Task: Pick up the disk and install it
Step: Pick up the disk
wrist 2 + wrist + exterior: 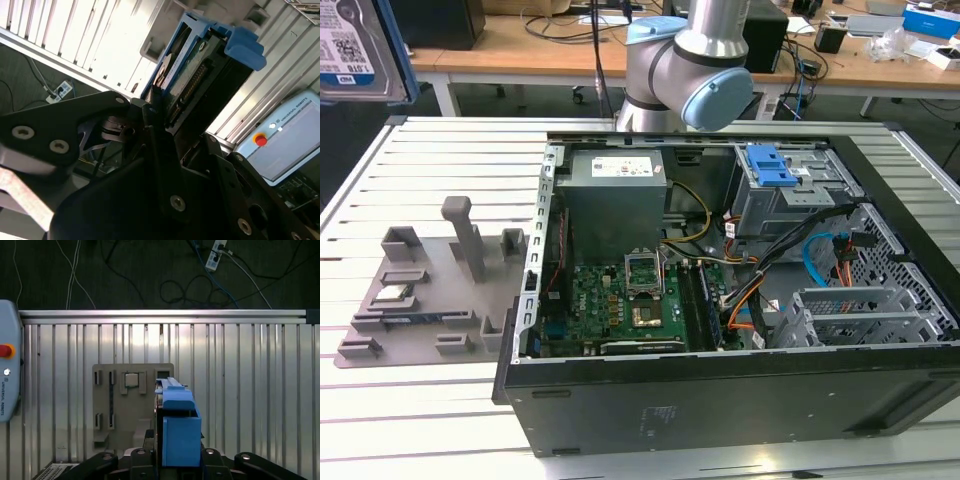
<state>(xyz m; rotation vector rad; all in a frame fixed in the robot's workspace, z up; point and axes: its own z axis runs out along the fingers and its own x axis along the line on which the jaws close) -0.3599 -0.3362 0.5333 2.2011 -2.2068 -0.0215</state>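
Observation:
The disk [355, 45] is lifted high above the table, at the top of the exterior view's left, where its blue-and-white label and blue bracket show. In the second wrist view the disk [200, 80] stands edge-on, and my gripper [172, 122] is shut on it with black fingers [155, 107] clamped on its sides. In the first wrist view the disk's blue bracket [177, 425] sits between my gripper's [177, 455] jaws, hanging over the slatted table.
An open computer case [720, 400] lies on the table, with a motherboard [620, 300], a blue latch on a grey cage [770, 165] and a metal drive cage [860, 310]. A grey fixture tray [420, 320] [107, 405] holds a small silver chip [395, 293]. A teach pendant [7, 370] lies nearby.

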